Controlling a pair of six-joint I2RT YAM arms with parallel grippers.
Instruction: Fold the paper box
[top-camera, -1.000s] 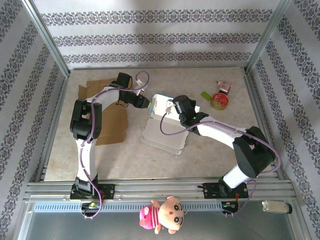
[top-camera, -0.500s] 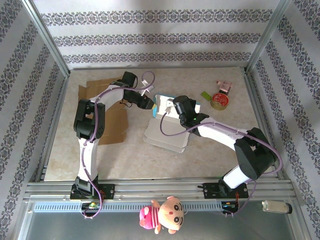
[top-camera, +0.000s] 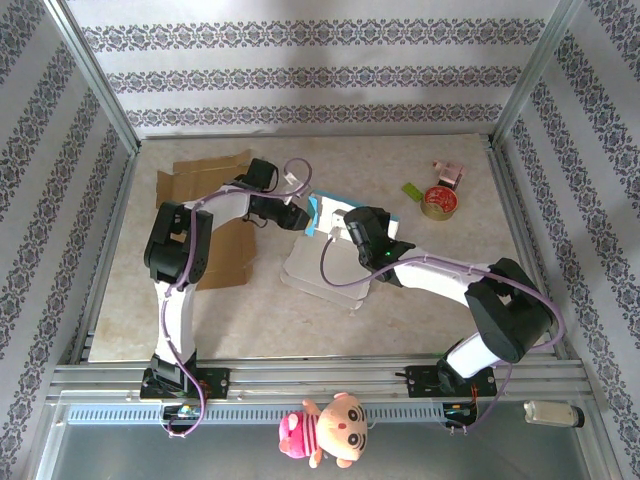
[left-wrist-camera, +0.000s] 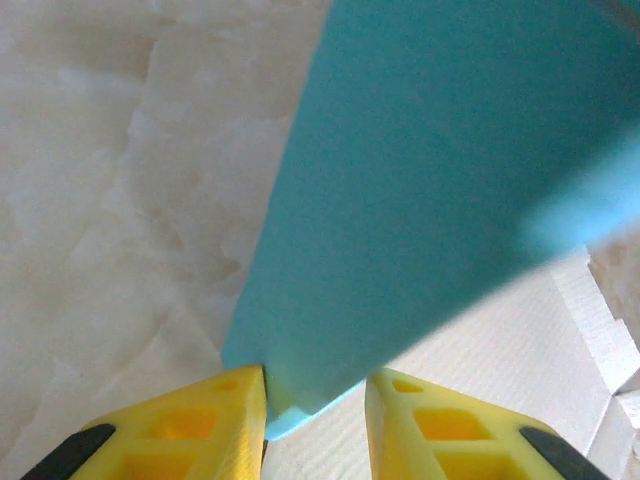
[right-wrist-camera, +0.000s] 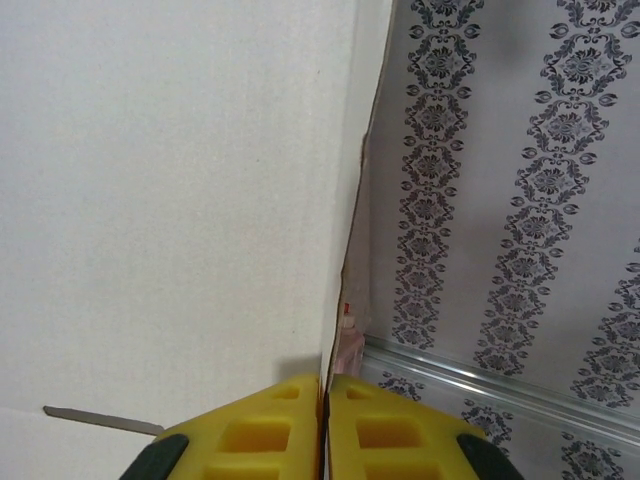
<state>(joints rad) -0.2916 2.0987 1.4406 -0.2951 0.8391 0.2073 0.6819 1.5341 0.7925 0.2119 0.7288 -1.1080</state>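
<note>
**Student:** Where does the paper box (top-camera: 320, 272) lie?

**Tutor:** Near the middle of the beige surface (top-camera: 300, 325), between the two arms; its white base lies flat; a flap at its far side stands up, showing white and teal.

**Student:** What does the left gripper (top-camera: 298, 217) do?

**Tutor:** It meets that flap from the left; in the left wrist view the corner of the teal flap (left-wrist-camera: 430, 180) sits between the yellow fingers (left-wrist-camera: 220, 430), which stand part-way apart; the corner spans the gap from one finger to the other; whether they press on it cannot be told.

**Student:** And the right gripper (top-camera: 343, 220)?

**Tutor:** It reaches the flap from the right; in the right wrist view its jaws are closed almost together, with the thin edge of a white panel (right-wrist-camera: 170, 200) of the box pinched between them; patterned wallpaper (right-wrist-camera: 520, 200) shows past that edge.

**Student:** What else is on the surface?

**Tutor:** Brown cardboard sheets (top-camera: 228, 255) at the left, partly under the left arm; a tape roll (top-camera: 438, 201) with a green block (top-camera: 412, 190) just beside it at the far right, well apart from the box; a plush doll (top-camera: 325, 430) sits on the frame at the near edge, between the arm bases.
</note>
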